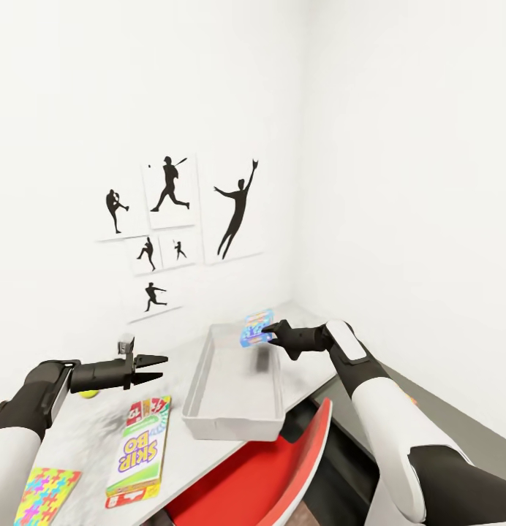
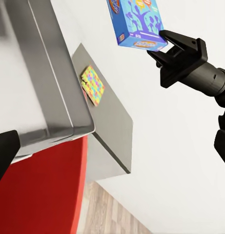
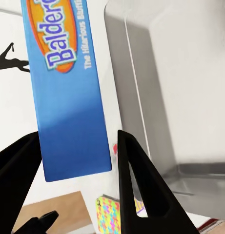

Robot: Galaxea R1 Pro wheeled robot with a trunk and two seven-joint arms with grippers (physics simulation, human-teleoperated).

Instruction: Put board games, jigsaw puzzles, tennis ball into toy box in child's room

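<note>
The blue Balderdash board game [image 1: 256, 329] hangs above the far end of the toy box [image 1: 235, 420], pinched at its lower edge by the right claw [image 1: 268, 334], whose two fingers [image 3: 141, 183] sit closed on its broad faces. The toy box stands on the mottled grey-white table [image 1: 92, 424] in the corner of the child's room. Beside it lies the SKIP-BO box [image 1: 139, 451], and a jigsaw puzzle [image 1: 44, 497] lies nearer the table's front edge. The left claw [image 1: 159, 369] hovers over the table, fingers apart and holding nothing, with the tennis ball [image 1: 88, 394] just below its arm. A red chair [image 1: 282, 475] is tucked under the table. Black silhouette sports pictures [image 1: 169, 226] hang on the white wall [image 1: 399, 183].
</note>
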